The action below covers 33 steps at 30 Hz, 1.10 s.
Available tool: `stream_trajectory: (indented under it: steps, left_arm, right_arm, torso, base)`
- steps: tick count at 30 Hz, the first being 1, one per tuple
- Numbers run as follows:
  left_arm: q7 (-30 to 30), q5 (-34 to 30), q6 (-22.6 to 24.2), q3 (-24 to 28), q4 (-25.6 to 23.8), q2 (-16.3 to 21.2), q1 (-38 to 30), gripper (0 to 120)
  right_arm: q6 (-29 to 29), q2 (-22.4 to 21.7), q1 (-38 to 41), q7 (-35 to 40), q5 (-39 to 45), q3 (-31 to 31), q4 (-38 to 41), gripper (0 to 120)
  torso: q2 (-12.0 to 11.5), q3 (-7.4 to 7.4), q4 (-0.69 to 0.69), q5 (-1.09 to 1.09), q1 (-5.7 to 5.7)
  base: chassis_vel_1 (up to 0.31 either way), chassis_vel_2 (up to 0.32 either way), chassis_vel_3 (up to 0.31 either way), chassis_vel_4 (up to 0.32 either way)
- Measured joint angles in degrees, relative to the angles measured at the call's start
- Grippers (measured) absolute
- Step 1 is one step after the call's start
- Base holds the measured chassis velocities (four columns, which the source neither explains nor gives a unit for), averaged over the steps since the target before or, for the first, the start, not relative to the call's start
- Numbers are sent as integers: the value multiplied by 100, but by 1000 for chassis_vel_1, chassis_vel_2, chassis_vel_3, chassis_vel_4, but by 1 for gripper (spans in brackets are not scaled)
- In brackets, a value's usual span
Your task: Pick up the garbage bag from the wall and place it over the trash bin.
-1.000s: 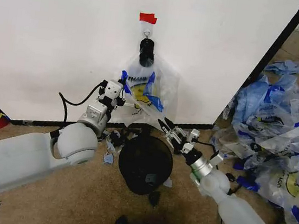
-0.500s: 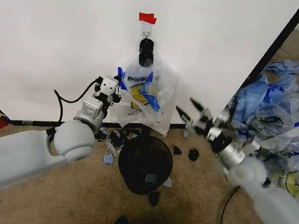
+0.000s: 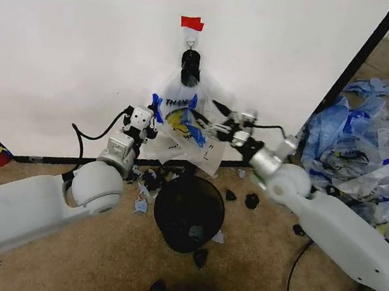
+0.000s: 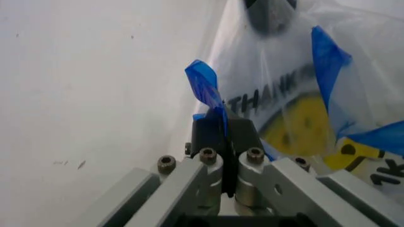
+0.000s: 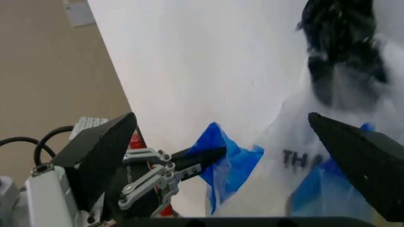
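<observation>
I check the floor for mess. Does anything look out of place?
Yes. A heap of crumpled bags lies on the carpet on the robot's right, and small dark scraps are scattered around the trash bin.

Whitish garbage bag (image 3: 190, 120), yellow smiley, blue handles

We are losing the garbage bag's (image 3: 187, 120) top behind a blurred black clump (image 5: 344, 52) near the hook.
</observation>
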Motion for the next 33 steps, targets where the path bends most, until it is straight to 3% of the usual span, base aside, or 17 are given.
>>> stream_trajectory:
  steps: [16,31,33]
  left_arm:
    - [0,115,-23,-89,2,-41,240,0]
    - [-2,101,-27,27,-121,-19,100,0]
    - [-4,96,-28,29,-155,7,100,0]
  right_arm:
    - [-211,-233,-367,322,37,-96,-149,98]
    - [-425,-223,-358,965,-266,-192,-226,80]
    - [-448,-213,-338,1023,-282,-200,-232,72]
  torso:
    - [0,-1,-3,2,-1]
    - [0,-1,-2,1,-1]
    - [0,-1,-2,0,-1]
  base:
    - [0,0,0,0]
    - [0,0,0,0]
    - [0,0,0,0]
